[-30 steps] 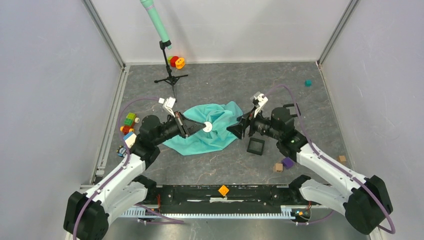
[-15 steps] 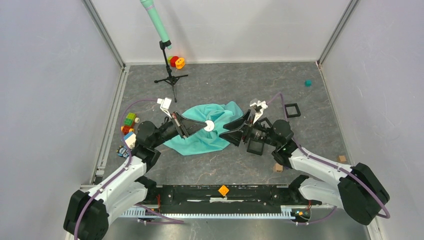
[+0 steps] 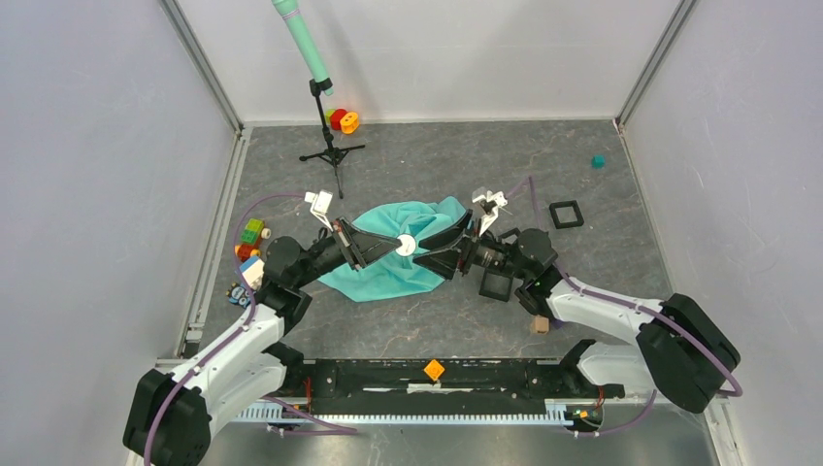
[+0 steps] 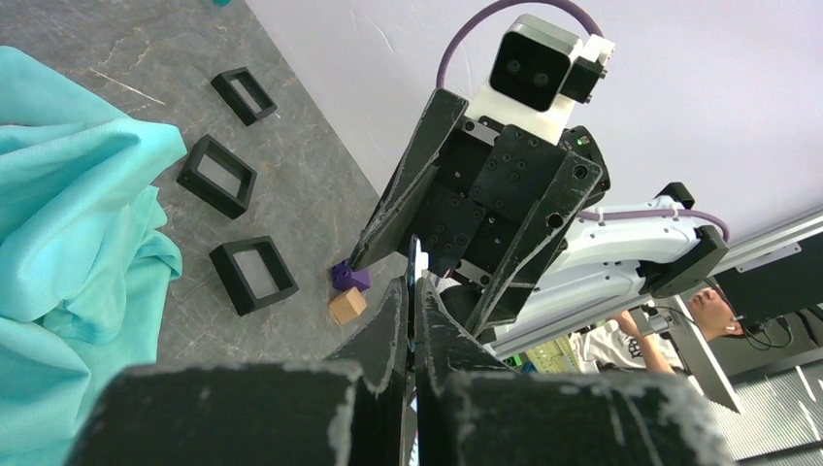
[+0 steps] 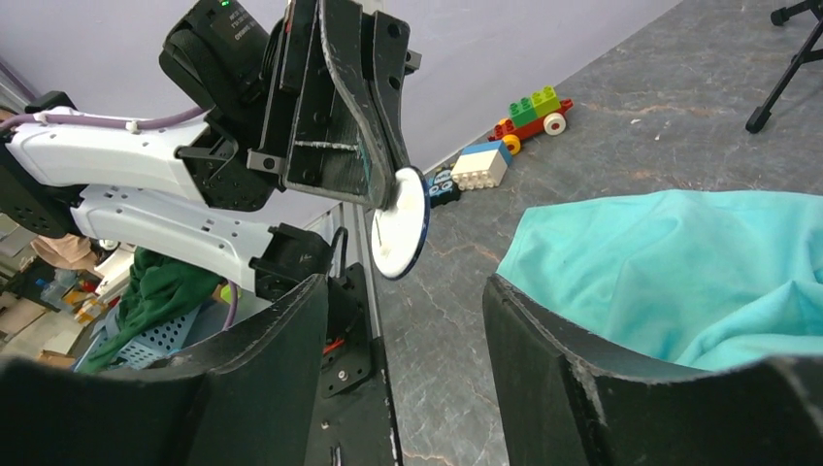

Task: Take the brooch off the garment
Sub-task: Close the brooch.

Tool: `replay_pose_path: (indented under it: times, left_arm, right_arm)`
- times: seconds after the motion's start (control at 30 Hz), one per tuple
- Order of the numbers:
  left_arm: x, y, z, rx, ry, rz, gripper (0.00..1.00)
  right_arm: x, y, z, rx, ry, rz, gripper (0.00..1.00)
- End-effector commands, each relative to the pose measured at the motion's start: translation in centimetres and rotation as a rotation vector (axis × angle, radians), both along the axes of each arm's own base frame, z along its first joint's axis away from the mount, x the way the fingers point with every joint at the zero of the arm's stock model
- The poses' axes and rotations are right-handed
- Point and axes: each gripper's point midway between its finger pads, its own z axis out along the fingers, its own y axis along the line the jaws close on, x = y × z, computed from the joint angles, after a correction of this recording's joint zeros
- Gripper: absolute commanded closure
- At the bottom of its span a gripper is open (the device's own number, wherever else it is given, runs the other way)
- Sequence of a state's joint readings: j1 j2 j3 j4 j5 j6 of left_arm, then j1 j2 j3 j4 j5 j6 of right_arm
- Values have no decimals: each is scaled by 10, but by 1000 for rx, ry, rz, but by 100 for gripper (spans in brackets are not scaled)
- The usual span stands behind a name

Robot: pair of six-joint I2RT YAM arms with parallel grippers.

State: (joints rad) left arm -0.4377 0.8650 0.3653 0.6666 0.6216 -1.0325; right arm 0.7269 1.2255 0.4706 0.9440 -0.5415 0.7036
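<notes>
The garment (image 3: 386,277) lies crumpled in turquoise folds on the grey floor, also at the left of the left wrist view (image 4: 68,223) and at the right of the right wrist view (image 5: 679,262). The brooch (image 3: 407,244) is a white round disc with a dark rim. My left gripper (image 3: 396,243) is shut on its edge and holds it up off the cloth (image 5: 401,225). My right gripper (image 3: 427,254) faces it, open, with its two fingers reaching either side of the disc without touching (image 5: 406,283).
Black square frames (image 3: 566,214) lie by the right arm (image 3: 496,283). A wooden cube (image 3: 540,325) sits nearer. Toy bricks (image 3: 252,238) are at the left wall. A microphone stand (image 3: 328,136) and red and orange pieces (image 3: 343,120) stand at the back.
My right gripper has moved left toward the brooch and its jaws have narrowed somewhat. The left gripper has kept the brooch almost still.
</notes>
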Motion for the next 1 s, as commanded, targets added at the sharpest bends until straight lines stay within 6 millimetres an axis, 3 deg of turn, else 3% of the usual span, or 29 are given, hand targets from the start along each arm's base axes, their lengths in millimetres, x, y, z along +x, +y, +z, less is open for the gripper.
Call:
replay_pose_path:
  times: [0.0, 0.57, 0.97]
  left_arm:
    - [-3, 2, 15, -45, -34, -1, 98]
    - [-12, 0, 21, -59, -46, -47, 98]
    - [-14, -2, 18, -48, -41, -75, 98]
  right_arm:
    - [4, 7, 36, 86, -69, 5, 37]
    - [6, 15, 41, 101, -52, 32, 63]
    - [5, 20, 43, 114, -40, 53, 64]
